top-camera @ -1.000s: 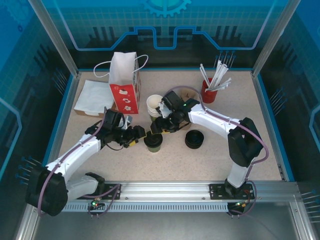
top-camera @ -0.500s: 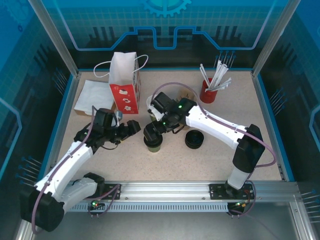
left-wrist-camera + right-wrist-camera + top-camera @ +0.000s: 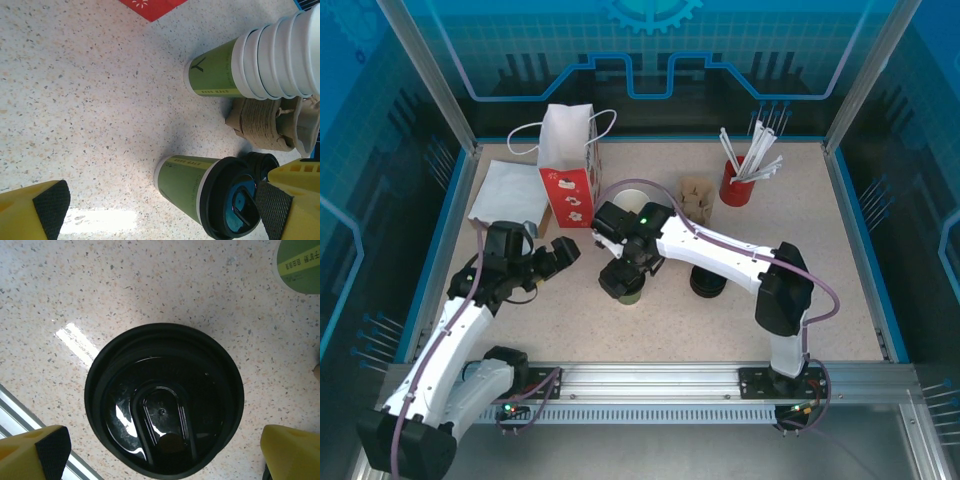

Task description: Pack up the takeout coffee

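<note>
1. Right wrist view first: the right tool (image 3: 162, 452) hangs straight above the takeout coffee (image 3: 164, 397). Its yellow fingers are spread wide, one on each side of the black lid (image 3: 125, 365), and neither touches the rim as far as I can see.
2. The left tool (image 3: 160, 207) is also spread apart and empty. It faces the cup's green wall from the side, well away from it and high above the table.
3. The coffee stands upright on the table (image 3: 670, 325) with its lid seated, roughly mid-table. The paper bag (image 3: 568, 165) stands upright a little way behind and to the left.
4. Just behind the coffee is the stack of lidless cups (image 3: 265, 62). A cardboard carrier (image 3: 260, 130) and a stack of spare lids (image 3: 708, 280) sit off to the right.
5. What could go wrong, as I judge it:
   - If the right tool closes on the lid alone, the lid may pop off or flex when lifted, and the cup would stay behind or spill.
   - A hard pinch lower down could crush the paper wall.
   - If the fingers close off-centre, the first pad to land could shove the cup and tip it toward the left tool or the cup stack.
   - If both arms crowd around one small cup, either could clip the other.
   - The bag mouth looks narrow and its loop handles hang loose. A tilted cup could catch the edge or knock the bag over.
</note>
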Motion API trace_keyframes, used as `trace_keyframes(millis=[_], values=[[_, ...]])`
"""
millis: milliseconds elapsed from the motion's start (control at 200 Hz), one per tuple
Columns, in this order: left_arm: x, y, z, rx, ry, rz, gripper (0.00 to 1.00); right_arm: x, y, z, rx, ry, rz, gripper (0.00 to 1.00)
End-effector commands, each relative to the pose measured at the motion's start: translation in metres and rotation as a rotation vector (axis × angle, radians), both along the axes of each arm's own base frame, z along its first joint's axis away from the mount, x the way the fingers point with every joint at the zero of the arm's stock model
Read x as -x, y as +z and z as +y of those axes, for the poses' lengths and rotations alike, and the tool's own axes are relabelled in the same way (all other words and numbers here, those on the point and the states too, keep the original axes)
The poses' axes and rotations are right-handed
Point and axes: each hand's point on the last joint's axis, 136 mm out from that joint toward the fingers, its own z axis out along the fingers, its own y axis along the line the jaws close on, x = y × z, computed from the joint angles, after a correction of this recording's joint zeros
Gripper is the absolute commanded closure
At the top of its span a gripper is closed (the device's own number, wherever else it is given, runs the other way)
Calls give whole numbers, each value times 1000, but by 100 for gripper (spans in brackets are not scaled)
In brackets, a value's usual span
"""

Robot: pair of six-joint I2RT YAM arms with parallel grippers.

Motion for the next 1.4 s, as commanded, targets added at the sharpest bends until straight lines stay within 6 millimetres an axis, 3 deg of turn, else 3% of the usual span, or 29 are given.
trace_keyframes(millis=[0, 405, 1051, 1396], values=[[5, 0, 7, -27, 6, 5, 1, 5, 2, 1, 38, 49, -3, 0], [7, -2, 10, -34, 14, 13, 1, 7, -11, 12, 46, 75, 35, 0], [8, -4, 9, -22, 11, 21, 1, 5, -27, 13, 96, 96, 46, 0], [10, -4, 10, -30, 7, 15, 1, 9, -50, 13, 119, 100, 86, 1]])
